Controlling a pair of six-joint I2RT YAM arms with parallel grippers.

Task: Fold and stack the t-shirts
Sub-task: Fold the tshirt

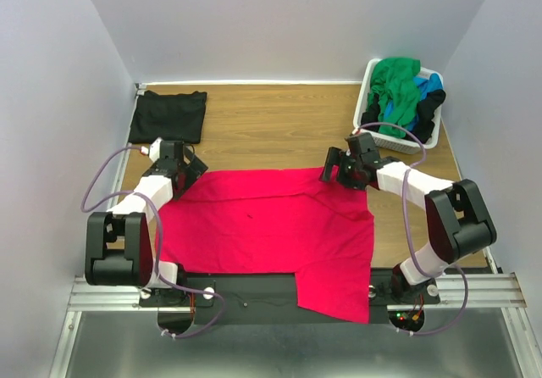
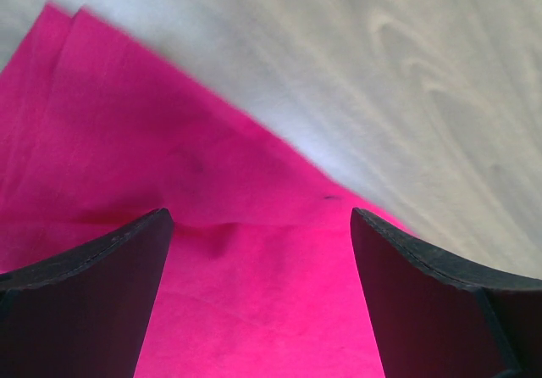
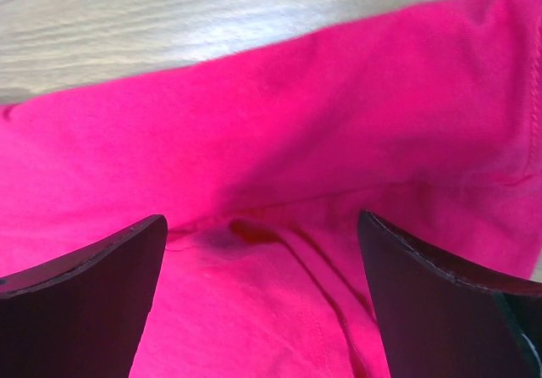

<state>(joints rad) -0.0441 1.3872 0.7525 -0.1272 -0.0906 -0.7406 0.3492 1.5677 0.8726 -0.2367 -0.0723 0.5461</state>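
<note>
Both sets of jaws stand wide open over the far edge of the red t-shirt [image 1: 271,225], and I see nothing held in either.

From my overhead view the red t-shirt lies spread across the near half of the table [image 1: 279,124], with its near right part hanging over the near edge. The left jaws sit above its far left corner and the right jaws above its far right corner. Each wrist view shows red cloth between and under the parted fingers, and wood just past the hem. A folded black t-shirt [image 1: 168,115] lies flat at the far left corner. The white basket [image 1: 370,77] at the far right corner holds a green t-shirt [image 1: 398,86], a blue t-shirt [image 1: 430,83] and a dark garment [image 1: 430,107].
</note>
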